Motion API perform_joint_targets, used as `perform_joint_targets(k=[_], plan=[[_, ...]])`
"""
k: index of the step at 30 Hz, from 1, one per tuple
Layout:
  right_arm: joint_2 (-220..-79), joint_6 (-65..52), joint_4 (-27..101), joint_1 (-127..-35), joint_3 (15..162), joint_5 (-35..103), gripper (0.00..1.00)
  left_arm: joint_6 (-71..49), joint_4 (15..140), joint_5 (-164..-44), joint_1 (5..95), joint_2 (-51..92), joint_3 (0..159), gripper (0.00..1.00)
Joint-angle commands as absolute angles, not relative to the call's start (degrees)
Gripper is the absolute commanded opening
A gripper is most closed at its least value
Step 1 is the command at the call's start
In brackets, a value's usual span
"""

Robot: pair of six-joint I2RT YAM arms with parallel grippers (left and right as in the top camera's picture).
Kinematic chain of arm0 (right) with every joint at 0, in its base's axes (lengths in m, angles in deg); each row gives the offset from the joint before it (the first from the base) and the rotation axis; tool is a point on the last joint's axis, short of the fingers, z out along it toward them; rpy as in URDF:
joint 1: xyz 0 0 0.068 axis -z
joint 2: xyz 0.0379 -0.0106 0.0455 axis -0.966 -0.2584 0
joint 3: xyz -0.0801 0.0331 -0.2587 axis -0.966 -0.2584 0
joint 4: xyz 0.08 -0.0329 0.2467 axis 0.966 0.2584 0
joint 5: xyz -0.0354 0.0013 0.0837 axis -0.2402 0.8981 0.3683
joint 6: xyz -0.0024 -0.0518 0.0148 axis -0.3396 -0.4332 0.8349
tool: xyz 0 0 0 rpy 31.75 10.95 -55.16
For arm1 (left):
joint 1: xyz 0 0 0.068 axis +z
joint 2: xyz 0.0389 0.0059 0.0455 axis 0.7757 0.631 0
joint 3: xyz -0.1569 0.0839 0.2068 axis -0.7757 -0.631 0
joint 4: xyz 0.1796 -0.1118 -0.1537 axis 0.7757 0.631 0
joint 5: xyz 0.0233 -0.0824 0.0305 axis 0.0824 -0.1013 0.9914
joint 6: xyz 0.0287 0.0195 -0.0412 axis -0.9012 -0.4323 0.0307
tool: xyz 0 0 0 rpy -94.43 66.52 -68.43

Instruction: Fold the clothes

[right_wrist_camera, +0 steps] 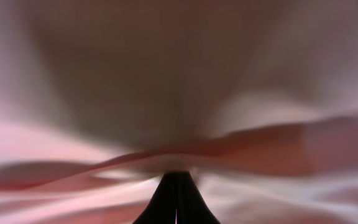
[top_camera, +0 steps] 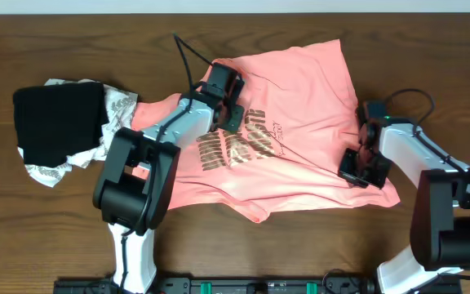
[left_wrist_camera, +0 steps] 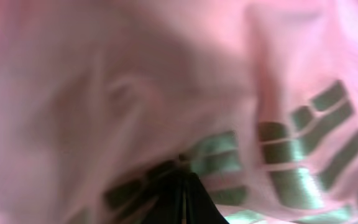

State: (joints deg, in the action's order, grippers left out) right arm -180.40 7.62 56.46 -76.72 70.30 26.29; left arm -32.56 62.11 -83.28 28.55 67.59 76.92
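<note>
Wood table point(top_camera: 55, 33) carries pink T-shirt point(top_camera: 300, 82), left gripper point(top_camera: 233, 121) and right gripper point(top_camera: 357, 175) pinching it.

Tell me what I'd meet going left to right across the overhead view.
black folded garment → left end effector → right end effector. Left out: the white patterned cloth, which lies partly under the black garment, and the pink T-shirt, which spans beneath both end effectors.
</note>
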Motion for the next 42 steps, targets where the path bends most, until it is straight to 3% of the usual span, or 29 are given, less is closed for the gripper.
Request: perform_joint_targets(k=[1,8,14,22,34,42], plan=[[-180.3,11.0,57.4,-74.6,69.0,16.5,0.01,-33.7,62.3,-82.1,30.7,69.2,77.2,0.06],[-177.8,6.9,54.3,-73.2,70.0,17.6,0.01,-33.7,63.9,-83.2,30.8,68.1,77.4,0.06],[-168.6,-11.6,46.5,-73.2,74.0,36.0,0.01,-33.4,68.3,-83.7,29.5,62.2,77.4,0.24],[-160.9,-7.9,37.3,-73.2,77.4,43.8,0.01,-27.1,77.2,-83.7,27.3,53.3,77.4,0.36],[-178.1,-9.8,6.2,-75.8,77.4,48.3,0.01,-22.4,87.7,-86.7,22.7,48.4,77.4,0.29],[-194.2,1.0,-12.7,-75.3,77.4,46.3,0.01,-22.2,86.9,-86.7,22.8,34.6,77.4,0.37]])
